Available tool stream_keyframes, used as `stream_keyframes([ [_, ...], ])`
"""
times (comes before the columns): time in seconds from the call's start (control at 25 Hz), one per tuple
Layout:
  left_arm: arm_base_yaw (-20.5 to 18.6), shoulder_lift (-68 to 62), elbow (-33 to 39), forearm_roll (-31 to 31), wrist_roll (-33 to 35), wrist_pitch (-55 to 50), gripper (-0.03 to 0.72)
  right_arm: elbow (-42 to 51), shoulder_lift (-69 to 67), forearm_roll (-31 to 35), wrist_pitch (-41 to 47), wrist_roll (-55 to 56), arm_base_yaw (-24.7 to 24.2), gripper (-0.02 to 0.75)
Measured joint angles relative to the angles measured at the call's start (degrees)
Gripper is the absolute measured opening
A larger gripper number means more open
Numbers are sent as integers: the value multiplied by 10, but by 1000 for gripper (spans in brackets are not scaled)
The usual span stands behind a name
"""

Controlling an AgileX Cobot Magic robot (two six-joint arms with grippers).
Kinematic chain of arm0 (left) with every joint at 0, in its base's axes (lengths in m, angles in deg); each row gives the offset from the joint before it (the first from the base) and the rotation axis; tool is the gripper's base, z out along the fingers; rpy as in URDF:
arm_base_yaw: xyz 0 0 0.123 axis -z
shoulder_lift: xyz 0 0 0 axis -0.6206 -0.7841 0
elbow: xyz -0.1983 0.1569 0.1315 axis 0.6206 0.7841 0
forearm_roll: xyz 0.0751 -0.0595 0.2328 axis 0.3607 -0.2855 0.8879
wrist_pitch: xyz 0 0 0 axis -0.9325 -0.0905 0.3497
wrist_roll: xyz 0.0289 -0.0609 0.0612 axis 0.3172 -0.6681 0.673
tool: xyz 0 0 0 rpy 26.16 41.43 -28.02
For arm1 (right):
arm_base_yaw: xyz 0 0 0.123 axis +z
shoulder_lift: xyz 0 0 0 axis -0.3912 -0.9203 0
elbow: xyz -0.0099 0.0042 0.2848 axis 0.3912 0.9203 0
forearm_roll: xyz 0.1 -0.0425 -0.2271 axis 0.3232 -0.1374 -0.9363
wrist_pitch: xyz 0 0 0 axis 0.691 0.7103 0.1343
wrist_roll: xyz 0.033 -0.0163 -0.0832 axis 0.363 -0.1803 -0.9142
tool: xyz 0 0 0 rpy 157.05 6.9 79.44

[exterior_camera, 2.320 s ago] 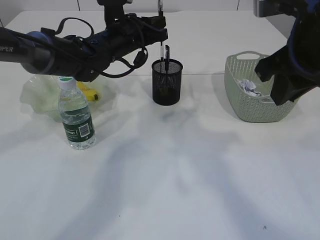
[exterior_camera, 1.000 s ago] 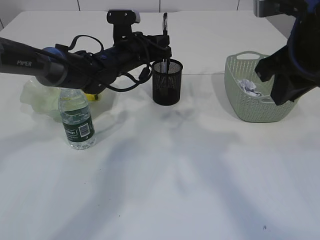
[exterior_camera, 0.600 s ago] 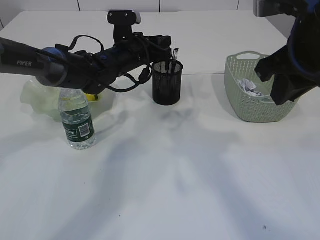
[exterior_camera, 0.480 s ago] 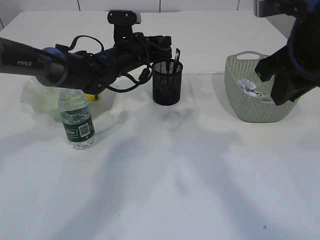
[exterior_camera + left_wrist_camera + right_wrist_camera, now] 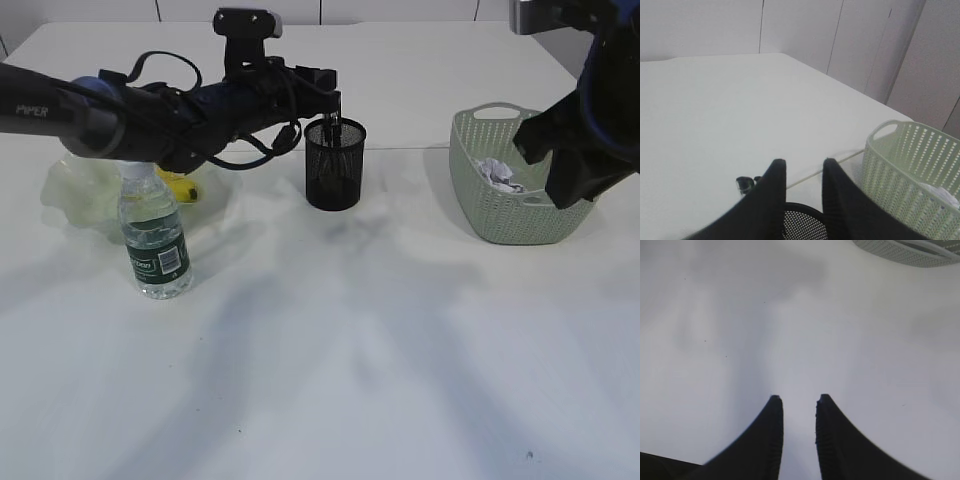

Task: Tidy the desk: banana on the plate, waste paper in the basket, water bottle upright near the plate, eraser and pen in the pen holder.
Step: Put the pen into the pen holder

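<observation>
Over the pen holder (image 5: 335,163) – left gripper (image 5: 800,167) hovers with nothing between its jaws
On the white table (image 5: 330,380), left arm reaches across from the left, jaws parted a narrow gap just above the black mesh holder's rim; a pen (image 5: 330,128) stands inside the holder, its dark tip (image 5: 744,184) poking up beside the left finger. Eraser not discernible. Right gripper (image 5: 796,402) also narrowly parted and empty, facing bare table – basket (image 5: 520,215) edge at the top of its view. Crumpled waste paper (image 5: 497,172) lies in the green basket at right. Water bottle (image 5: 153,232) stands upright just in front of the translucent plate (image 5: 75,195); banana (image 5: 180,186) rests on the plate, partly hidden by the arm
</observation>
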Motion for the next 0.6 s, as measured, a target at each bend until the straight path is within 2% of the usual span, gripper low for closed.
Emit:
stream_keyframes([
  [0.16, 0, 30, 0, 16, -4, -52, 169, 0, 0, 0, 0, 0, 0, 177],
  [0.6, 0, 137, 0, 16, -48, -294, 169, 0, 0, -3, 0, -25, 0, 177],
])
